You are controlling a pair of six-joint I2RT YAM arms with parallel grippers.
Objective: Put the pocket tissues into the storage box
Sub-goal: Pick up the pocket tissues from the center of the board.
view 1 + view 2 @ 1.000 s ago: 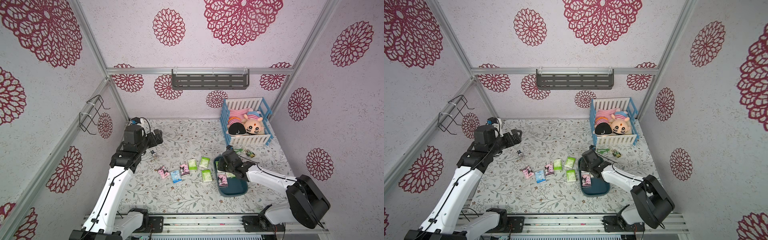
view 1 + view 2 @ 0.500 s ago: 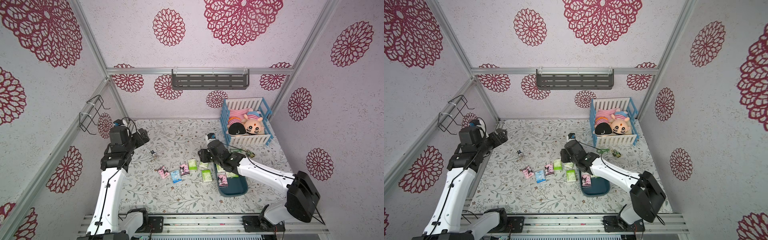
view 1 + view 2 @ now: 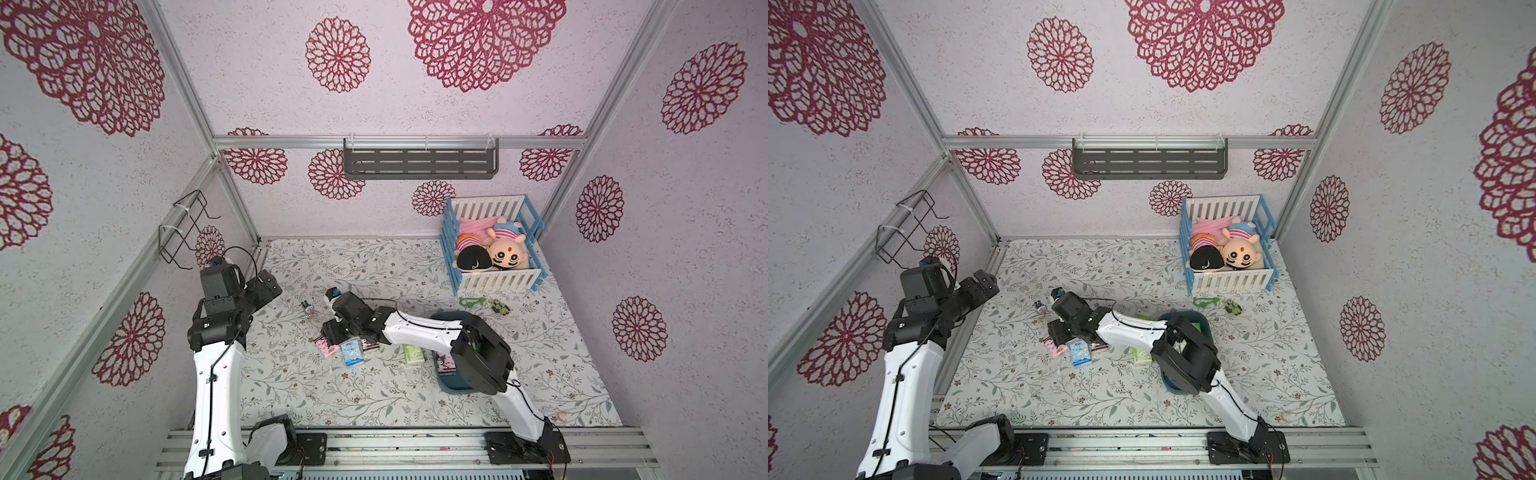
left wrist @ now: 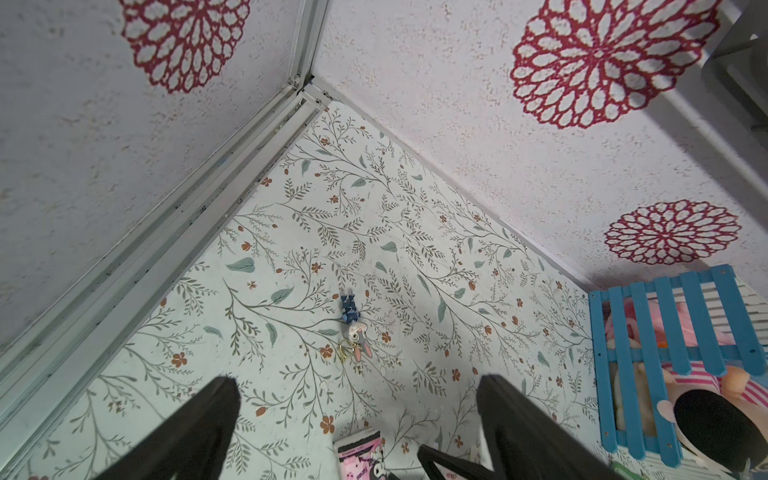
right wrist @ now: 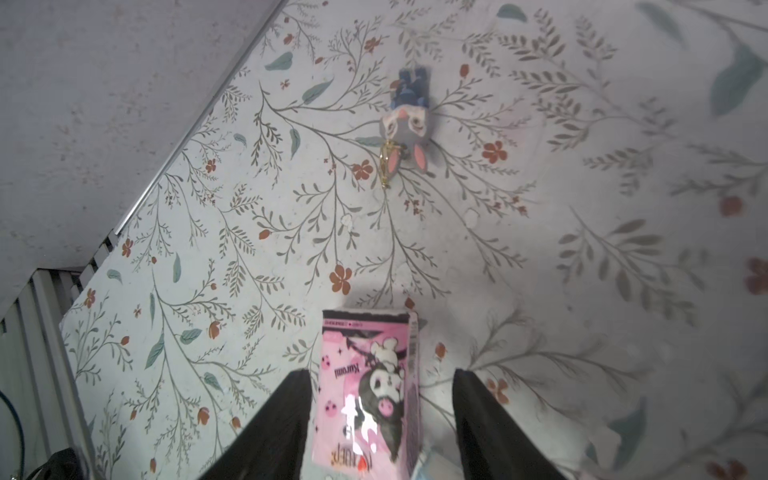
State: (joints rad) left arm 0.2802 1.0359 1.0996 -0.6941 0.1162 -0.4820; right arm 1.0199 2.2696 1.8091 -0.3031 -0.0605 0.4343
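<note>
Right wrist view: back from the box (image 3: 454, 385), the right gripper (image 5: 380, 374) is straddling a pink pack (image 5: 370, 399), jaws spread, starting another pick; the left gripper (image 4: 357, 382) is idling, spread.

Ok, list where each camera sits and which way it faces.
Both top views: high above the front rail, looking down at the table; left arm and right arm show.
Left wrist: on its arm, facing the far corner; its open fingers show.
Right wrist: on its arm, facing a pink pack between its open fingers.
Wrist views share the bunny keychain.
</note>
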